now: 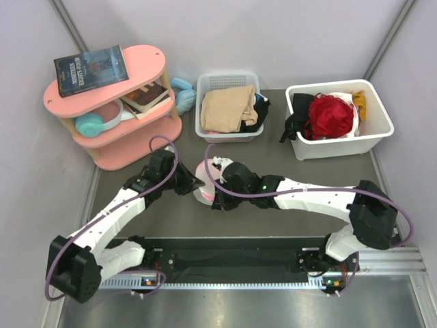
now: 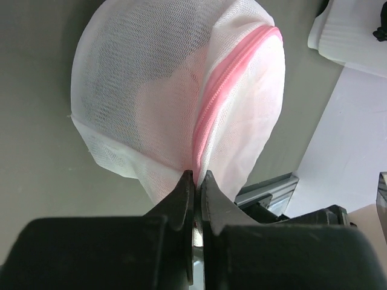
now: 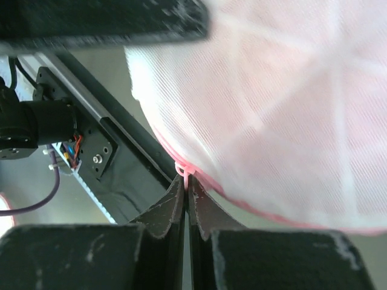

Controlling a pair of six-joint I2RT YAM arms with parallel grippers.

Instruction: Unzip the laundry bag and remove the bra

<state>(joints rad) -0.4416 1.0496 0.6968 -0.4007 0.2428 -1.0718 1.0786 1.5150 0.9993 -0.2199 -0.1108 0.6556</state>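
Left gripper (image 2: pixel 196 178) is pinching laundry bag (image 2: pixel 139 90) at pink zipper (image 2: pixel 227 81) end — right gripper (image 3: pixel 186 181) is clamping its rim trim (image 3: pixel 181 167).

Mid-table (image 1: pixel 273 164), the bag (image 1: pixel 205 191) lay between the left gripper (image 2: pixel 196 175) on its left and the right gripper (image 3: pixel 186 179) on its right. Behind stood a shelf (image 1: pixel 147 61) at left with a book (image 1: pixel 92 68) on top, a basket (image 1: pixel 225 76) in the middle and a bin (image 1: pixel 341 147) at right, both holding clothes (image 1: pixel 229 109).
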